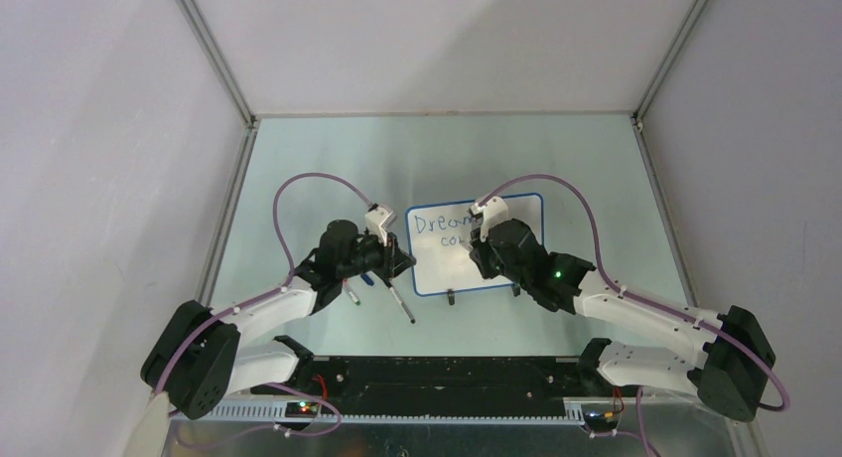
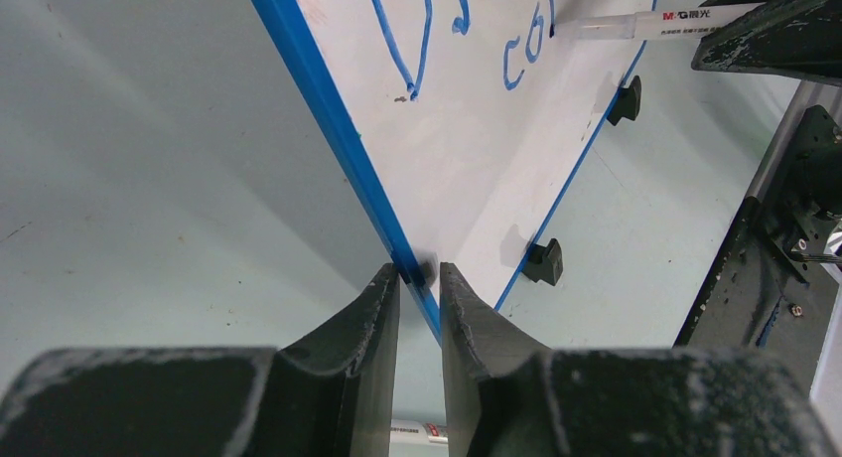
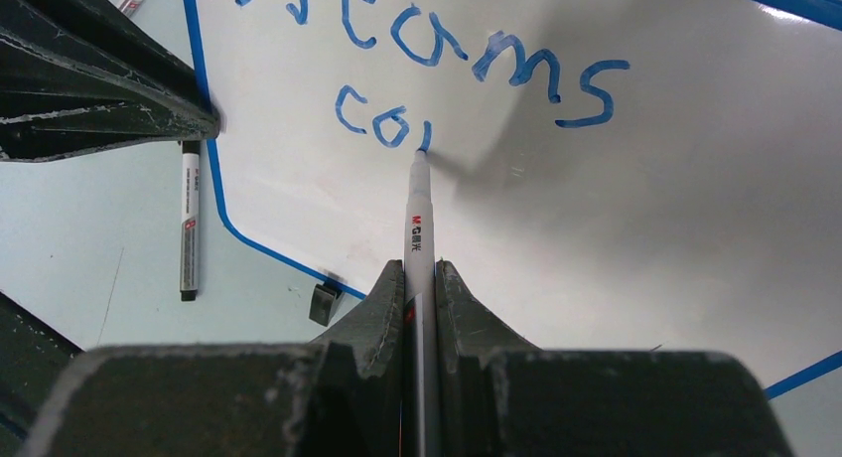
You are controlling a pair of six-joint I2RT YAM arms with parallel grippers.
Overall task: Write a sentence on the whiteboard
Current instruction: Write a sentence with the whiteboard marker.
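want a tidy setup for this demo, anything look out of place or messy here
Nothing is spilled or damaged. Two spare markers lie loose on the table off the whiteboard's near-left corner, close to the left pincer clamping its rim. A small dark smudge sits by the sentence's first letter.

Board [image 1: 442,273] on the table [image 1: 328,159], midway back.
Left gripper [image 2: 419,273] on its left edge; right gripper's [image 3: 421,273] pen [image 3: 418,214] tip on the writing [image 3: 437,50]; two spare pens [image 1: 402,306] lie near-left.
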